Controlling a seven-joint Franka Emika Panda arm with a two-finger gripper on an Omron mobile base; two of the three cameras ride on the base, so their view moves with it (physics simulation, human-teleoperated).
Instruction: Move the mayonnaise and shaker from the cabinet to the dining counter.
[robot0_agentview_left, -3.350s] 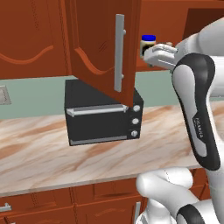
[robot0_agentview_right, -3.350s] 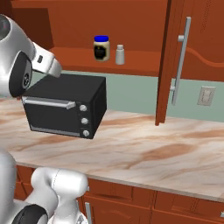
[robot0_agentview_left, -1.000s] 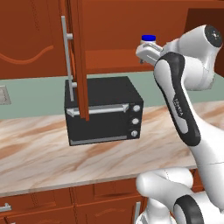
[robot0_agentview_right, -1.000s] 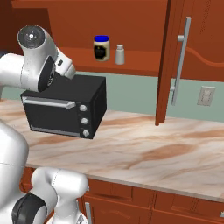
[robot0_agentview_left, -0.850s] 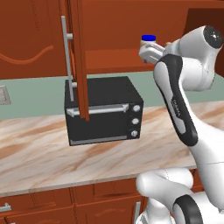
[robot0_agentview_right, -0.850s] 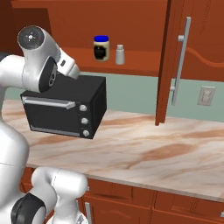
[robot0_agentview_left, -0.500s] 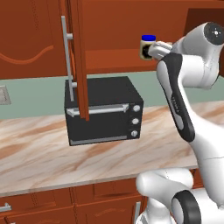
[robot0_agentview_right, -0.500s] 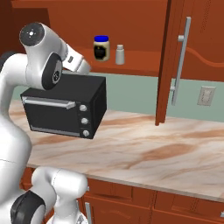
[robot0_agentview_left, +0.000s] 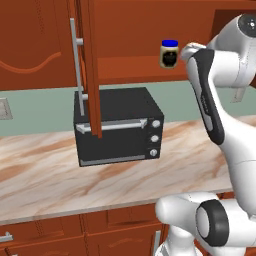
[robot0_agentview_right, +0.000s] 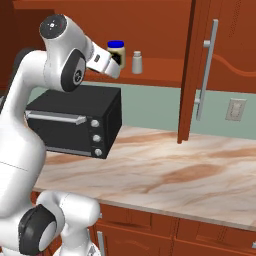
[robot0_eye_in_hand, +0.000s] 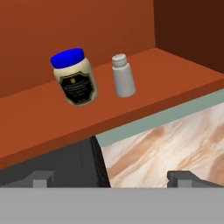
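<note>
Red-brown cabinet (robot0_agentview_left: 130, 35) stands open in the left base view, the mayonnaise (robot0_agentview_left: 169, 53) on its shelf just left of the arm's wrist. In the right base view the gripper (robot0_agentview_right: 116, 64) sits directly in front of the mayonnaise (robot0_agentview_right: 116, 51), the shaker (robot0_agentview_right: 137, 62) just to its right. In the hand view the fingertips (robot0_eye_in_hand: 40, 179) stand wide apart, holding nothing; mayonnaise (robot0_eye_in_hand: 75, 77) and shaker (robot0_eye_in_hand: 122, 75) lie ahead, above the toaster oven (robot0_eye_in_hand: 52, 164).

You see a glossy white, rounded arm (robot0_agentview_right: 30, 130) with dark grey round joint caps, a black strip along one link, and small dark fingertips (robot0_eye_in_hand: 186, 176).
</note>
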